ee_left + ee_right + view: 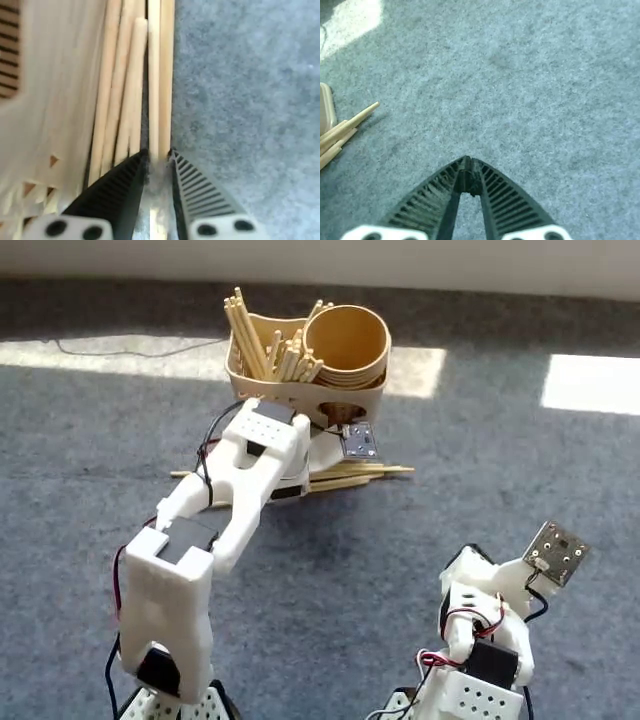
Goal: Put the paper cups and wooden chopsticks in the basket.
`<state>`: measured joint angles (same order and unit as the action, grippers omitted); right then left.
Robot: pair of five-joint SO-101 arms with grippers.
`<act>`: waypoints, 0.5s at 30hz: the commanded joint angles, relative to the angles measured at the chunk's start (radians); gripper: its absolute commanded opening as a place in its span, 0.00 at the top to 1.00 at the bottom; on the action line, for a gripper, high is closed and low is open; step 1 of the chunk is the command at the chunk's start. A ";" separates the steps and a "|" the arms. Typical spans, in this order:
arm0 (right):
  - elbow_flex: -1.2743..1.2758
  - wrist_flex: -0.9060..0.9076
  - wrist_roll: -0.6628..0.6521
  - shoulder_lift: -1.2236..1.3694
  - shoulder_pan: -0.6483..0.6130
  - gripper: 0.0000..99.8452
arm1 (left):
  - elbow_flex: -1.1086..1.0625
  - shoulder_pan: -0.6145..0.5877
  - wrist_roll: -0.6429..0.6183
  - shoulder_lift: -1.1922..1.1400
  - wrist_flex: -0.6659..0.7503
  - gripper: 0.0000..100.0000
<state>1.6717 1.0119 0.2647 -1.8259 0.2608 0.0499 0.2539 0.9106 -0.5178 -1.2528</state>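
**Lifting two chopsticks from beside the basket**

My left gripper [158, 152] is down at the loose chopsticks [360, 475], which lie flat on the grey carpet [450, 490] just in front of the basket [300, 390]. Its jaws are almost together, and two chopsticks run side by side between them, so I judge that I am pinching these two sticks. The other sticks lie directly at their side, some touching them, and the basket wall is close beyond them.

To do this step well, I think the lift should go straight up first, so that the held sticks come free from their neighbours without dragging them. The grip is well in from the ends, but the free ends may tilt or swing. I should keep the pinch firm and raise the sticks high enough to pass over the rim. Inside the basket, the paper cups [345, 340] are stacked on one side and the standing chopsticks [260, 340] lean on the other. The sticks should go down on the chopstick side, tip first, and not across the cups.

My right gripper [468, 165] is closed on nothing. It hangs over bare carpet, well apart from the basket.
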 commanded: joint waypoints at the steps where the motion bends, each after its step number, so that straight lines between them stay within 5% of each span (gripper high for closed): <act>1: 0.104 -0.036 0.000 -0.010 0.008 0.99 | 0.010 0.004 0.003 0.004 -0.069 0.98; 8: 0.104 -0.036 0.000 -0.010 0.008 0.99 | -0.002 0.033 0.003 0.044 -0.232 0.99; 15: 0.104 -0.036 0.000 -0.010 0.008 0.99 | -0.213 0.105 -0.003 0.277 -0.252 0.99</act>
<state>1.6717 1.0119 0.2647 -1.8259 0.2608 -0.0944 0.3092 0.9045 -0.3874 -1.4860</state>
